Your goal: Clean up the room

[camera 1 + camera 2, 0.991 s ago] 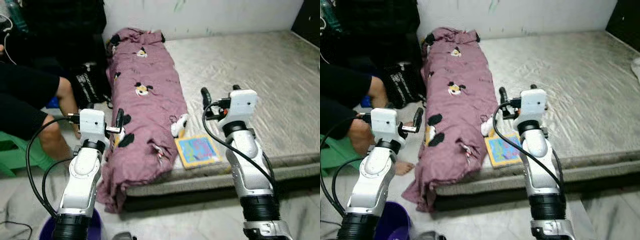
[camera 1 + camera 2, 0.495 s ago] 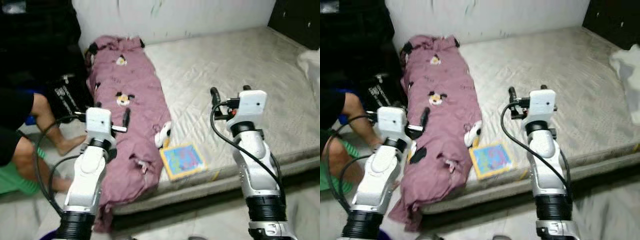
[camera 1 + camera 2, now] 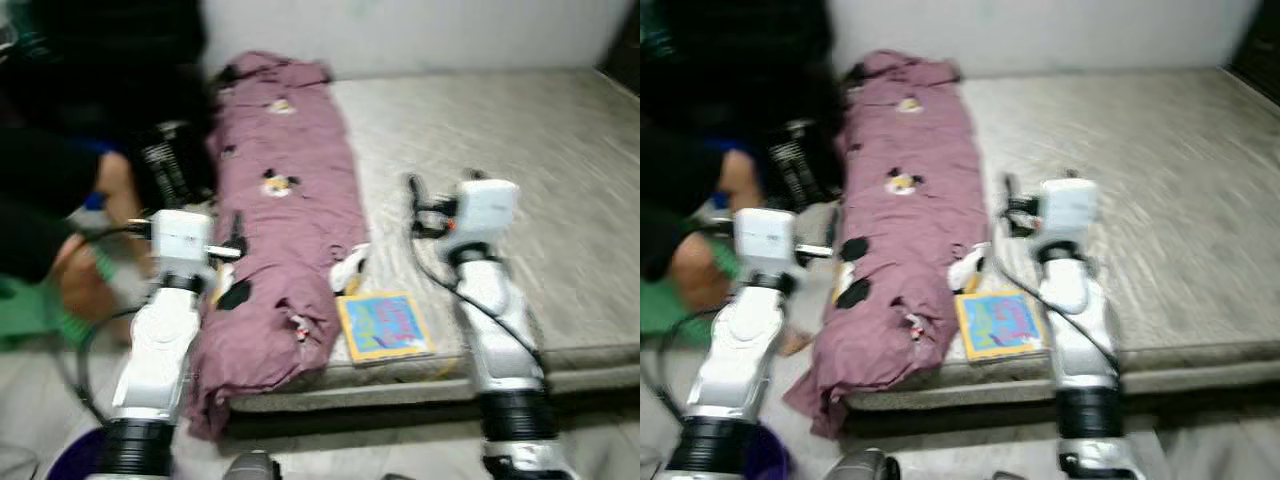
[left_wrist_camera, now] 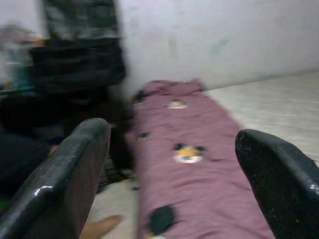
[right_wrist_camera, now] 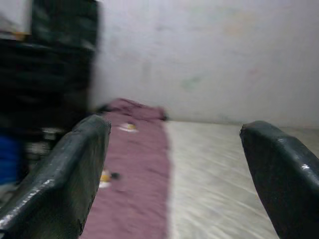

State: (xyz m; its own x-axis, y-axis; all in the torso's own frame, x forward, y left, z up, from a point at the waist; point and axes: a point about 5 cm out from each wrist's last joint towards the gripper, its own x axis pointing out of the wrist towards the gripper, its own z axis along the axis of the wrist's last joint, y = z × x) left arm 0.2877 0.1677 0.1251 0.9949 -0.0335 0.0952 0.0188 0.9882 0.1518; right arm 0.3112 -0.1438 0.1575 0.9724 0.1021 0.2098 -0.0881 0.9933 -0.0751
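Observation:
A mauve blanket [image 3: 285, 210] with cartoon-mouse prints lies rolled along the left side of a grey mattress [image 3: 520, 160], its near end hanging over the edge. A colourful picture book [image 3: 385, 325] lies flat near the mattress's front edge, with a white cartoon print on the blanket's edge beside it. My left gripper [image 3: 237, 232] is held above the blanket's left edge, open and empty. My right gripper [image 3: 415, 192] hovers over the mattress just right of the blanket, open and empty. In the wrist views the black fingers [image 4: 65, 174] [image 5: 65, 174] stand wide apart.
A seated person's leg [image 3: 95, 230] and dark clothing are at the left, with a green stool [image 3: 35, 310] and a black bag [image 3: 170, 165] beside the mattress. A purple bucket rim [image 3: 75, 462] is at my feet. A pale wall [image 3: 420, 25] runs behind the mattress.
The camera has swung back to the left and the picture is blurred, so the whole scene has shifted. Both grippers keep the same raised, open pose.

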